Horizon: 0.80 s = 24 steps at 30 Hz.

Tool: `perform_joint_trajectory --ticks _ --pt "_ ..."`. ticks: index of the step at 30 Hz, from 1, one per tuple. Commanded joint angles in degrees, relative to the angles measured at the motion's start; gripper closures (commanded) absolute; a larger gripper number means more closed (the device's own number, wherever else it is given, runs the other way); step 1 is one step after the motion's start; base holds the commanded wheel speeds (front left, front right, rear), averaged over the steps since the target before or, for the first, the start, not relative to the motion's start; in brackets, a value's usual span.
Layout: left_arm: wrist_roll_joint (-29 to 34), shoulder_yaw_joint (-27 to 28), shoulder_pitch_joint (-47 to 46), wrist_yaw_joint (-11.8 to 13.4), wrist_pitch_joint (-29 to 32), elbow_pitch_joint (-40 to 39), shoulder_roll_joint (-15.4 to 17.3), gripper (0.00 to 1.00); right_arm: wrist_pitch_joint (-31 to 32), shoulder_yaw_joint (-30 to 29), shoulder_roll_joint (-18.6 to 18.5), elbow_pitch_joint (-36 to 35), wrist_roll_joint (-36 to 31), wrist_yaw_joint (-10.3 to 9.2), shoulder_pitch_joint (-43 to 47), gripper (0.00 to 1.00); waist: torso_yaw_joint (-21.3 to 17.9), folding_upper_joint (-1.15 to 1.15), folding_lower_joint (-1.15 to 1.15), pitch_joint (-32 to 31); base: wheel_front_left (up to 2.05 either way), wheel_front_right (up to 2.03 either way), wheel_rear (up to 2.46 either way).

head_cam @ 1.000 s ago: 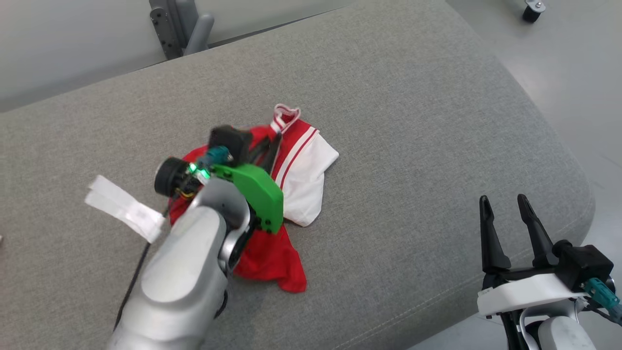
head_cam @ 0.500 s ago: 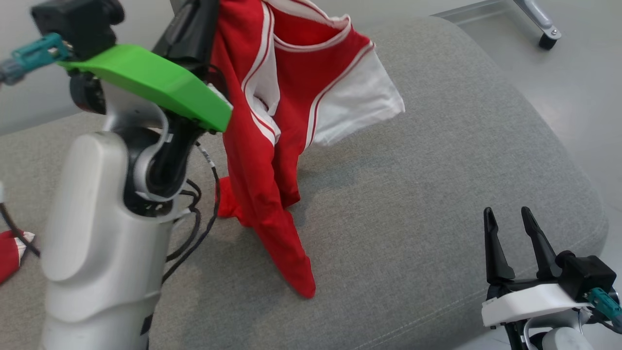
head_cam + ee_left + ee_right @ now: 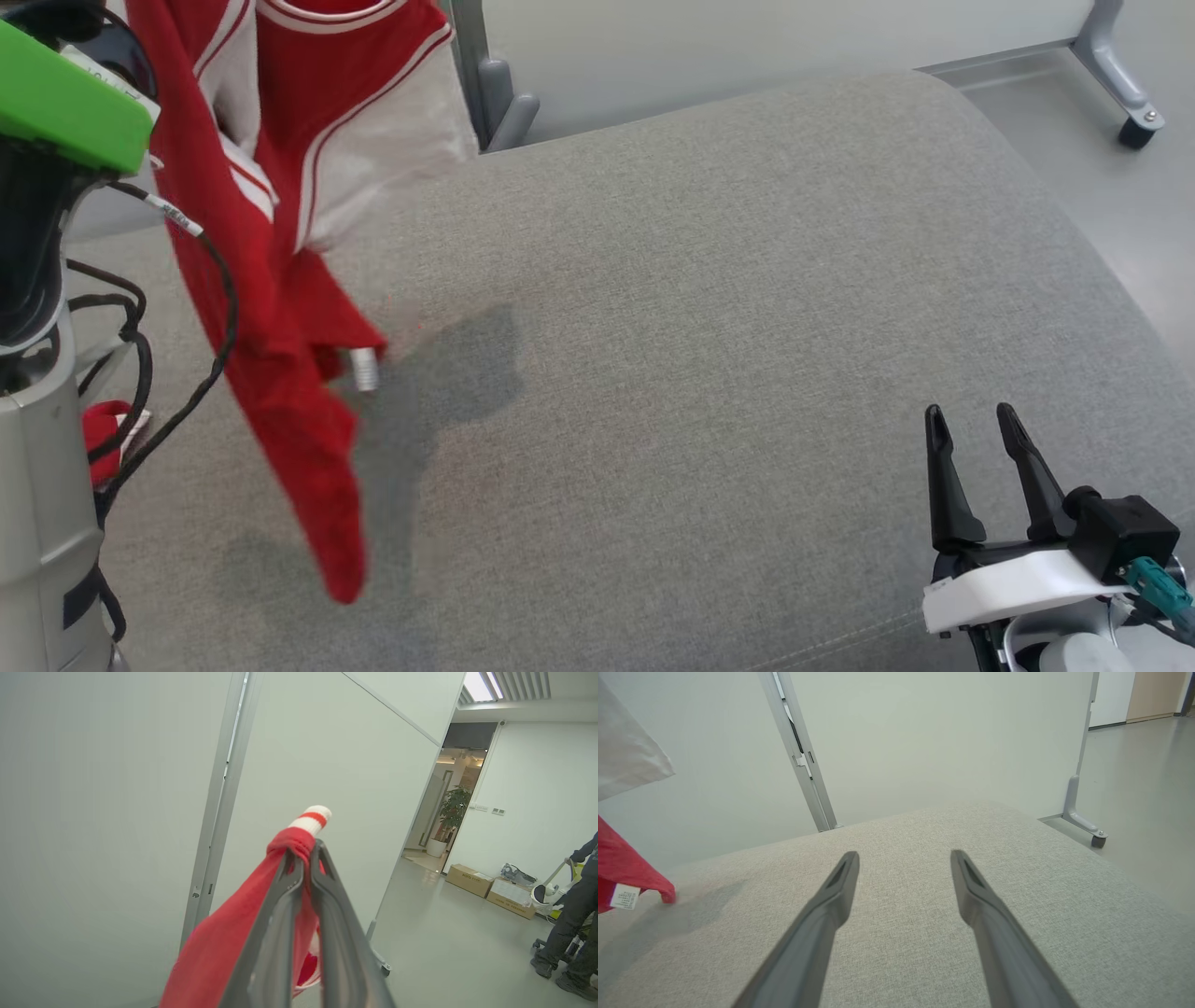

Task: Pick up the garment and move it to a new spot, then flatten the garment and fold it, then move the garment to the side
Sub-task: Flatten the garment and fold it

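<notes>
Up high, the left claw (image 3: 304,850) is pinched tight on the red and white garment (image 3: 280,280). A striped edge pokes out past the claw's tips. From the head, the garment hangs at ten o'clock, over the gray cushion (image 3: 728,308). Its long red end dangles down toward seven o'clock, and I cannot tell if it touches the cushion. A small white label (image 3: 364,370) sticks out of the cloth. A dark shadow (image 3: 457,364) lies on the cushion just beside it. The right claw (image 3: 967,411) sits at five o'clock, well apart from the garment. Its two dark fingers (image 3: 945,485) are spread apart above the cushion's near edge. In the left wrist view, a person (image 3: 572,924) stands at three o'clock, near some brown boxes (image 3: 490,886).
</notes>
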Motion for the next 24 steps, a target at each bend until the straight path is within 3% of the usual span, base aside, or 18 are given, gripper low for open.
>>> perform_joint_trajectory --ticks 1,8,15,21,24 --pt "-0.5 0.0 -1.1 0.2 0.7 -0.3 0.6 1.00 -0.2 0.1 -0.1 0.1 0.0 0.00 -0.2 0.00 0.8 0.01 0.00 -0.3 0.00 0.00 0.00" --pt "-2.0 -3.8 3.5 -0.2 2.3 2.3 -2.4 1.00 -0.2 0.8 -0.1 0.1 0.4 0.00 -1.4 0.00 1.0 0.01 0.00 1.1 0.00 0.00 0.00" --pt "-4.8 -11.5 11.4 -1.9 1.1 8.3 -9.8 1.00 -0.2 2.0 -0.1 0.2 -0.2 0.00 -2.6 0.00 -1.5 0.01 0.00 3.7 0.00 0.00 0.00" --pt "-14.1 -18.0 13.0 -1.2 -0.3 15.3 -13.1 1.00 -0.2 3.3 -0.1 0.4 -0.4 0.00 -3.9 0.00 -4.6 0.01 0.00 6.1 0.00 0.00 0.00" --pt "-23.1 -25.6 11.6 -0.5 -2.9 17.0 -13.2 1.00 -0.2 4.1 -0.1 0.6 -0.2 0.00 -4.4 0.00 -6.8 0.01 0.00 7.2 0.00 0.00 0.00"
